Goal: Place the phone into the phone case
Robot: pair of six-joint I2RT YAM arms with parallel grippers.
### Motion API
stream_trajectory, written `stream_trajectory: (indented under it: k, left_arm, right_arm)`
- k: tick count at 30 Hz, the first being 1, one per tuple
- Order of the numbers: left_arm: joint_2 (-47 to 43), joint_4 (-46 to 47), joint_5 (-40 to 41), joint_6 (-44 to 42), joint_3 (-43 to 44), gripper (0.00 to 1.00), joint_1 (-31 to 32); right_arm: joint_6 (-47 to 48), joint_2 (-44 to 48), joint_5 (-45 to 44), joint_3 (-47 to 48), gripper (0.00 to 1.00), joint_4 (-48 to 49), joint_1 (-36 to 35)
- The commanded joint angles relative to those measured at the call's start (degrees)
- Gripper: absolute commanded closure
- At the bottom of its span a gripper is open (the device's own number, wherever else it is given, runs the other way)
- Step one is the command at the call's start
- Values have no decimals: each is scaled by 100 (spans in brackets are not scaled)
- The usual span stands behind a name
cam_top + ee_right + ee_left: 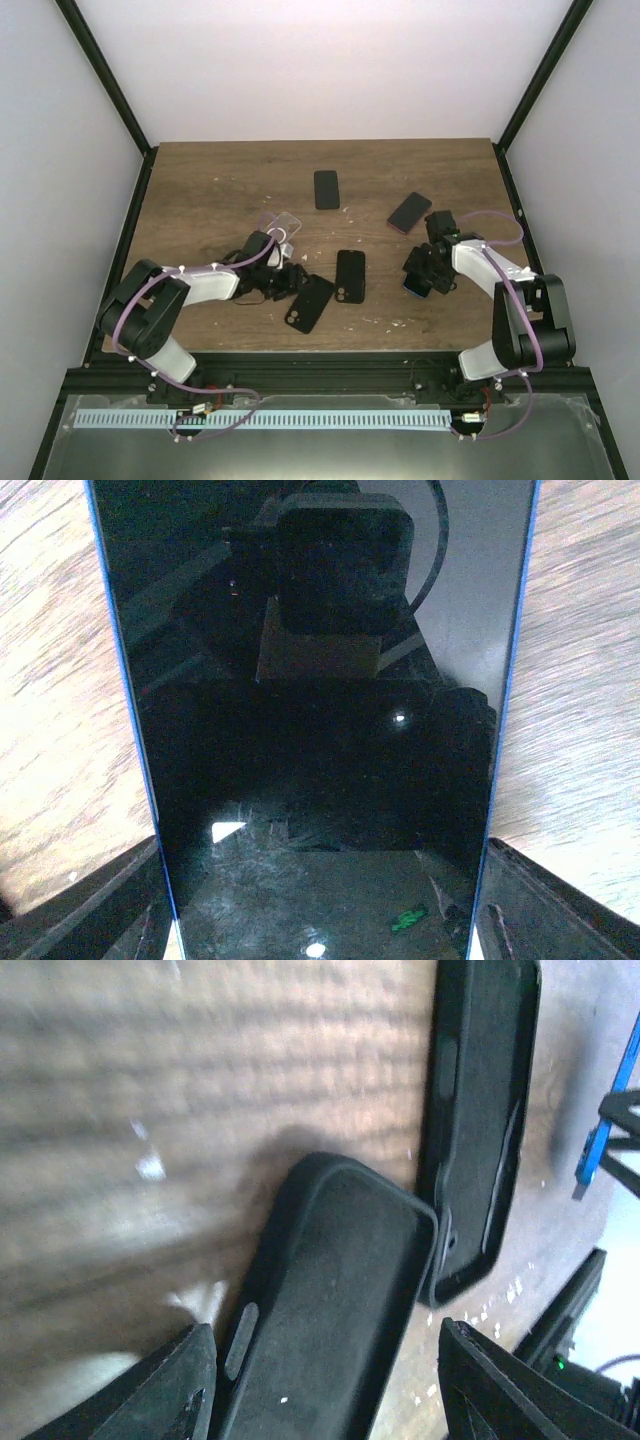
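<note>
Two black shells meet at a corner on the wooden table (200, 190): an empty phone case (330, 1310), inside up, and a second case (480, 1110). The left gripper (325, 1328) straddles the phone case, its fingers spread clear of the sides. Further right, the right gripper (322, 845) clamps a blue-edged phone (320, 680) by its long edges, dark screen facing the wrist camera.

surface: wooden table (200, 180) | on it: two black cases (350, 275) (310, 303), clear case (283, 225), two phones (327, 189) (409, 212)
</note>
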State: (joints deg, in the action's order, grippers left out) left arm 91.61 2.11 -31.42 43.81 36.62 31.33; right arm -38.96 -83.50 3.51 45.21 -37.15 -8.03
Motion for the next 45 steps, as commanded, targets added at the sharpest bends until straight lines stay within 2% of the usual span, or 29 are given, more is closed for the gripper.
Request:
stream_trajectory:
  k: [1,8,18,21,24,27,31,33,37,45]
  left_arm:
    - [-247,-143,-272,512,-261,37,260]
    - [-618,-520,88,489,-517,36,327]
    - [-559,897,-495,1608,-847,36,1039]
    - [-866,821,-347,1628,-889,36,1024]
    - [-1458,58,140,1271,-869,34,779]
    - [-2129,-324,207,1026,-1134,29,183]
    - [-3045,-979,279,702,-1305,8,-717]
    - [-3317,-1503,489,475,-1168,1,-926]
    - [-3499,-2171,636,220,-920,0,-1279]
    - [-3481,-2085,458,258,-1053,0,-1551]
  right_arm:
    - [169,312,26,234,28,47,-383]
    - [-295,622,183,461,29,-103,-1157]
    - [-1012,561,91,894,29,-162,-2497]
    - [-1258,427,37,1010,29,-47,-2945]
    - [-1418,107,16,1201,29,12,-3459]
    - [-1405,-336,-44,1433,29,38,-3891]
    - [-1266,-733,-65,1731,28,121,-4351]
    - [-1177,-867,-33,1831,28,183,-4516]
    - [-1096,-1083,90,1860,29,241,-4638]
    - [-1000,-1303,-60,1887,28,-149,-4924]
